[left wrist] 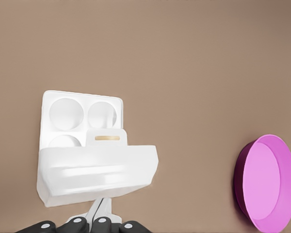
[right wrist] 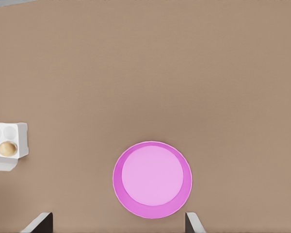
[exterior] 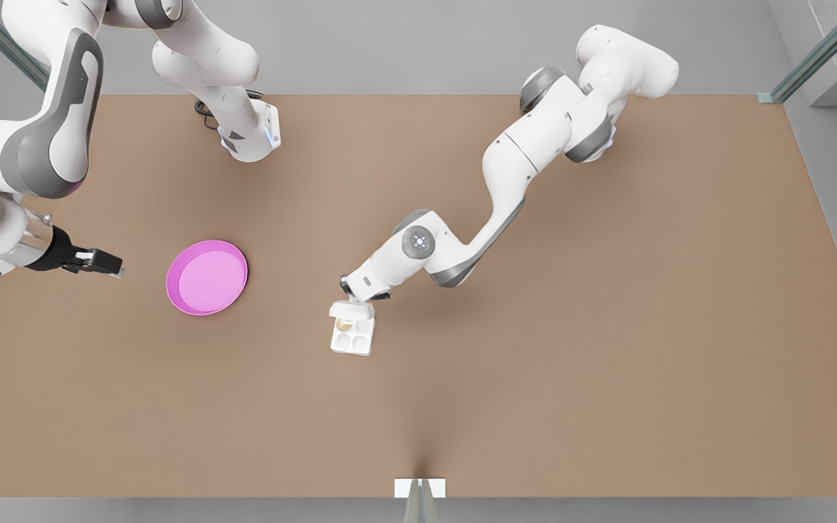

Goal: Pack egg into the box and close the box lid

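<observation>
Egg (exterior: 344, 325) sits in a cup of the box (exterior: 353, 337) — lid (exterior: 352, 311) half raised, pressed from behind by left gripper (exterior: 351, 297). Right gripper (exterior: 115, 266) — fingers spread — hangs beside plate (exterior: 207, 277).

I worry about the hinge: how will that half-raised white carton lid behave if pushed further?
The smooth white hinged lid stands partly raised over the white four-cup carton, so it would probably swing shut. The carton looks light and may slide. The left gripper is at the lid; the right gripper waits by the pink plate.
</observation>
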You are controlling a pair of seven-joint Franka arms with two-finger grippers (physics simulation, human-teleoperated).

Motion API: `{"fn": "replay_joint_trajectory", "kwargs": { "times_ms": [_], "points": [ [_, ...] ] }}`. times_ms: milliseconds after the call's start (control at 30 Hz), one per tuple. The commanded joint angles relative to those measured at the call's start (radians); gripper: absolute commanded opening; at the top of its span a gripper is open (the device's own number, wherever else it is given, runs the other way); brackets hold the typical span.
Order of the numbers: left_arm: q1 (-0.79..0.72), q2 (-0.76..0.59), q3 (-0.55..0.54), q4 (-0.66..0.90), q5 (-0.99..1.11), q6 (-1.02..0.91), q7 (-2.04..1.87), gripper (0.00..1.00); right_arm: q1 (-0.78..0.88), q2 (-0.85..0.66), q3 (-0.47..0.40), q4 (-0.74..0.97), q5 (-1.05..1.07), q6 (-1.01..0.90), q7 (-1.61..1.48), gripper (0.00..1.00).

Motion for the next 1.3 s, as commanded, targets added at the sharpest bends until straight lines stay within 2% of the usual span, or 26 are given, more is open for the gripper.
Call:
{"fn": "replay_joint_trajectory", "kwargs": {
  "times_ms": [0, 167, 200, 267, 300, 333, 367, 433, 567, 700, 1000, 1267],
  "points": [
    [0.0, 0.002, -0.001, 0.001, 0.0, 0.004, 0.0, 0.22, 0.0, 0.0, 0.0, 0.0, 0.0, 0.0, 0.0, 1.0],
    [-0.006, 0.01, -0.004, 0.004, -0.018, 0.061, -0.002, 0.29, 0.0, -0.002, -0.002, 0.0, 0.0, -0.002, -0.002, 1.0],
    [0.003, -0.015, -0.007, 0.004, -0.017, -0.015, 0.001, 0.34, 0.0, -0.002, -0.002, 0.0, 0.0, 0.0, -0.002, 1.0],
    [0.006, -0.062, 0.001, 0.005, -0.017, -0.235, 0.001, 0.36, 0.0, -0.002, -0.002, 0.0, 0.0, -0.002, -0.002, 1.0],
    [0.049, -0.153, 0.004, 0.005, -0.006, -0.593, 0.02, 0.36, 0.0, 0.0, -0.002, 0.0, 0.0, -0.002, -0.002, 1.0],
    [0.103, -0.271, 0.004, 0.007, 0.017, -1.025, 0.093, 0.28, 0.0, -0.002, -0.002, 0.0, 0.0, -0.002, -0.002, 1.0],
    [0.12, -0.313, 0.005, 0.004, 0.062, -1.244, 0.145, 0.26, 0.0, -0.002, -0.002, 0.0, 0.0, -0.002, -0.003, 1.0],
    [0.115, -0.271, 0.002, -0.004, 0.054, -1.152, 0.15, 0.21, 0.0, -0.002, -0.002, 0.0, 0.0, -0.003, -0.003, 1.0],
    [0.006, -0.196, 0.001, -0.009, 0.034, -0.81, 0.086, 0.21, 0.003, 0.015, -0.002, -0.011, 0.0, 0.023, -0.002, 1.0],
    [-0.058, -0.066, 0.002, -0.007, 0.037, -0.481, 0.066, 0.21, 0.003, 0.017, -0.002, -0.012, 0.0, 0.025, -0.002, 1.0],
    [-0.054, -0.006, 0.007, 0.001, 0.039, -0.178, 0.014, 0.21, 0.0, 0.015, -0.002, -0.012, 0.0, 0.021, -0.015, 1.0],
    [-0.041, 0.013, 0.007, 0.008, 0.037, -0.074, -0.003, 0.21, 0.0, 0.015, -0.002, -0.009, 0.0, 0.021, -0.015, 1.0]
  ]
}}
